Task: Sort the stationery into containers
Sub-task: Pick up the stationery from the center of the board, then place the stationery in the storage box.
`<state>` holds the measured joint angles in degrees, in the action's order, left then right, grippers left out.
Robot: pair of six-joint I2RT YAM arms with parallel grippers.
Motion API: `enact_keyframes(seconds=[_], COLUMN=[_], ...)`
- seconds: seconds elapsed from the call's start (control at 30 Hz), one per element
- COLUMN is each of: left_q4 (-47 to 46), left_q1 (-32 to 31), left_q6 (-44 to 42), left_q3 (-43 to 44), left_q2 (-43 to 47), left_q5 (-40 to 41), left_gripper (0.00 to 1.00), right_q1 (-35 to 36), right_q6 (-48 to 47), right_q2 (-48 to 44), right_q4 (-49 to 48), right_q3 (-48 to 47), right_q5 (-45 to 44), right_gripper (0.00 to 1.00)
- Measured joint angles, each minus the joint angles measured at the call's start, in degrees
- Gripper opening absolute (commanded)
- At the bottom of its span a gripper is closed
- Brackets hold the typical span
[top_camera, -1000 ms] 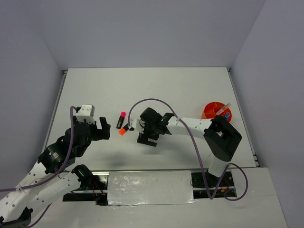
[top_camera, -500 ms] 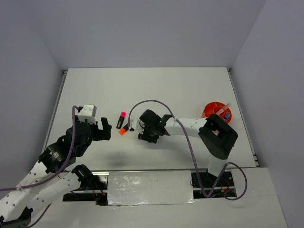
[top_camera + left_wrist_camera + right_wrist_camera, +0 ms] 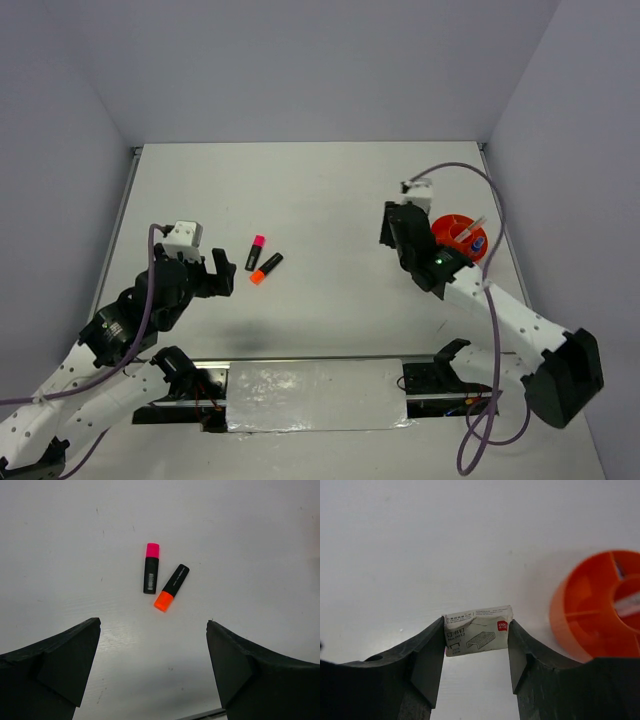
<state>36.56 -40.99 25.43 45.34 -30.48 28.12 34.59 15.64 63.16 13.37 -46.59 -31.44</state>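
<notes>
My right gripper (image 3: pixel 476 645) is shut on a small white staple box (image 3: pixel 477 630), the eraser-like block, held between both fingers above the table. It hovers just left of the round orange bowl (image 3: pixel 585 620). In the top view the right gripper (image 3: pixel 393 228) is beside the bowl (image 3: pixel 447 226), which holds a thin pen and a blue-capped item. Two black highlighters lie side by side on the table, one pink-capped (image 3: pixel 256 252) and one orange-capped (image 3: pixel 265 268). My left gripper (image 3: pixel 216 272) is open and empty, just left of them. Both also show in the left wrist view, pink (image 3: pixel 151 568) and orange (image 3: pixel 171 587).
The table's raised edges run along the left side (image 3: pixel 122 215) and the right side (image 3: pixel 505 230). The bowl stands close to the right edge. A purple cable (image 3: pixel 490 190) loops over the right arm.
My right arm has swung from beside the highlighters at the table's middle to the right, next to the orange bowl, carrying the white box. The left arm has barely moved.
</notes>
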Motion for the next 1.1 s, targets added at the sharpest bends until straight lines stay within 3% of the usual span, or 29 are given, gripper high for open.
enact_keyframes(seconds=[0.13,0.4,0.8,1.1], left_q4=[-0.2,-0.7,-1.3,-1.9], left_q1=[0.0,0.0,0.0,0.0], left_q6=[0.0,0.0,-1.3,-1.7], left_q3=[0.0,0.0,-0.5,-0.7], left_q2=[0.3,1.5,1.5,1.5], left_q5=[-0.2,-0.7,-2.6,-4.9], left_gripper=[0.99,0.99,0.99,0.99], right_q1=[-3.3,-5.9,-13.9,-15.9], right_q6=[12.4,27.3,26.3,25.5], right_q2=[-6.1,-5.4,-0.8,1.1], right_q4=[4.4,12.5,8.6,4.6], right_q3=[3.2,4.7,6.8,8.0], right_q5=[-9.0,-21.2,-23.6,-23.2], right_gripper=[0.21,0.21,0.24,0.33])
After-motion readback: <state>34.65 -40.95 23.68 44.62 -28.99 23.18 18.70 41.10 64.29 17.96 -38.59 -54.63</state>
